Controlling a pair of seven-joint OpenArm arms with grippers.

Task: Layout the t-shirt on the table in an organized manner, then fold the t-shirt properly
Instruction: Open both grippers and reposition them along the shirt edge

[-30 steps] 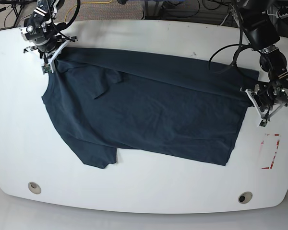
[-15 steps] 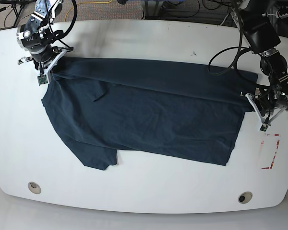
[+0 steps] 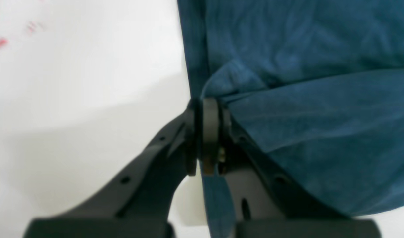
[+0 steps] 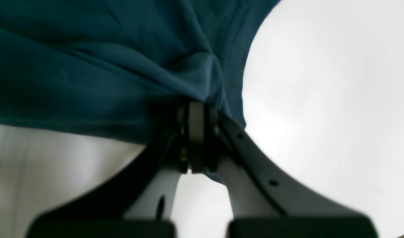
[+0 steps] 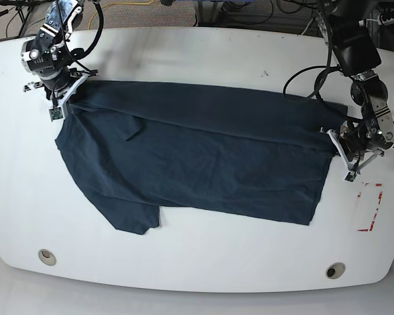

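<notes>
One dark navy-blue soft fabric t-shirt (image 5: pixel 203 154) is lying spread across the middle of the glossy white table (image 5: pixel 197 269), one folded layer running along its 12 o'clock edge. The left gripper (image 5: pixel 341 143) is pinching the shirt's 3 o'clock edge, jaws closed on cloth; the right gripper (image 5: pixel 64 98) is clamping the 10 o'clock corner likewise. The fabric is looking light, limp and wrinkle-prone, so seams and corners are likely the best holds. Count: one shirt, two grippers, two grey grommet holes (image 5: pixel 46 256).

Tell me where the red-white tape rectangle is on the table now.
In the base view, the red-white tape rectangle lies near the table's right edge, just below the left end effector and right of the t-shirt.
</notes>
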